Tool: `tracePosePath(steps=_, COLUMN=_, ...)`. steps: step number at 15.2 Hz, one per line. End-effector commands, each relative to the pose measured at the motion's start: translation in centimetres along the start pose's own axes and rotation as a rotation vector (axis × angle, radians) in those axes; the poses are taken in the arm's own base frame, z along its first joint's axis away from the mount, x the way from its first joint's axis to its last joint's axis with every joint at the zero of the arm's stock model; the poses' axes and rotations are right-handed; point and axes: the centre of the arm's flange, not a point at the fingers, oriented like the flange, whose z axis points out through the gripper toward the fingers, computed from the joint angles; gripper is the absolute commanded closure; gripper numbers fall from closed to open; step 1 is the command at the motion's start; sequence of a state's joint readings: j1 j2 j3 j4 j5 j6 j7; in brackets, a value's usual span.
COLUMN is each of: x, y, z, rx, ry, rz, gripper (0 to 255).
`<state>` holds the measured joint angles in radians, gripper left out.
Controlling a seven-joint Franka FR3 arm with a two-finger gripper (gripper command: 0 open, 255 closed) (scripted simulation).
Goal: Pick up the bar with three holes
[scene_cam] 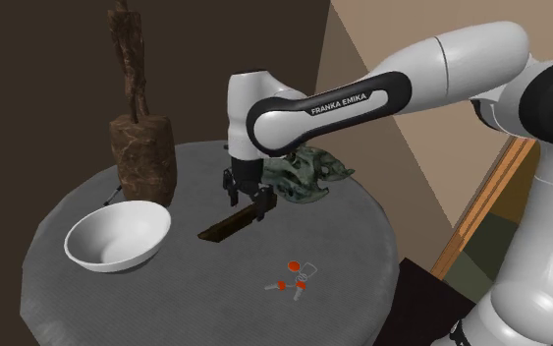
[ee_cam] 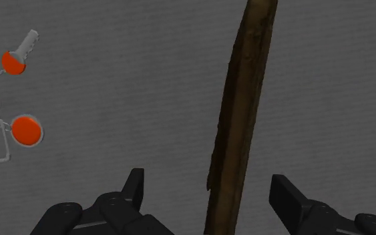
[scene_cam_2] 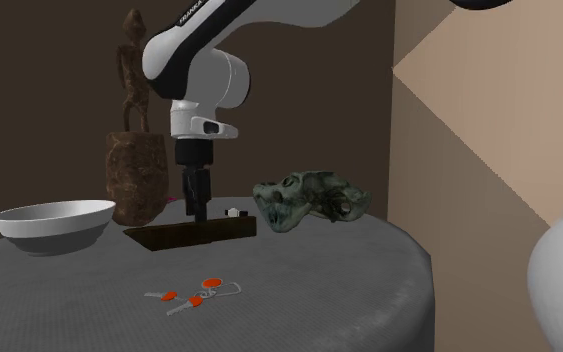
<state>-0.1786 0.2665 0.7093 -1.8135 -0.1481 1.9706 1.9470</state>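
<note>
Bar (scene_cam: 233, 224), long, thin and dark brown, lies flat near the middle of the round grey table (scene_cam: 362, 256). You cannot see its 3 holes from here. In the shoulder view it sits between the white bowl (scene_cam: 117, 236) on that view's left and the grey-green lumpy thing (scene_cam: 308, 172) farther back on the right. The keys with orange heads (scene_cam: 292, 275) lie nearer, well apart from it. Your gripper (scene_cam: 248, 201) hangs low over the bar, roughly over the middle. The jaws are spread wide and hold nothing. In the wrist view the bar runs straight away between the 2 fingers (ee_cam: 136, 190), crossing the line they close along, and neither finger touches it. That looks like a good way to take it across its thin side. You likely need to go down a little more, then squeeze.
</note>
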Motion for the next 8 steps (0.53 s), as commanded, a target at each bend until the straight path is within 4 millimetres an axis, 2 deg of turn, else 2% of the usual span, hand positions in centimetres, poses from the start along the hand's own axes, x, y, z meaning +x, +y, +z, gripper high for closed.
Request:
tracePosePath(steps=1, x=0.2, y=-1.8, z=0.5, rx=0.005, ry=0.002, rz=0.063, gripper=0)
tracePosePath(steps=8, x=0.3, y=-2.0, z=4.5, rx=0.005, ry=0.002, rz=0.063, gripper=0)
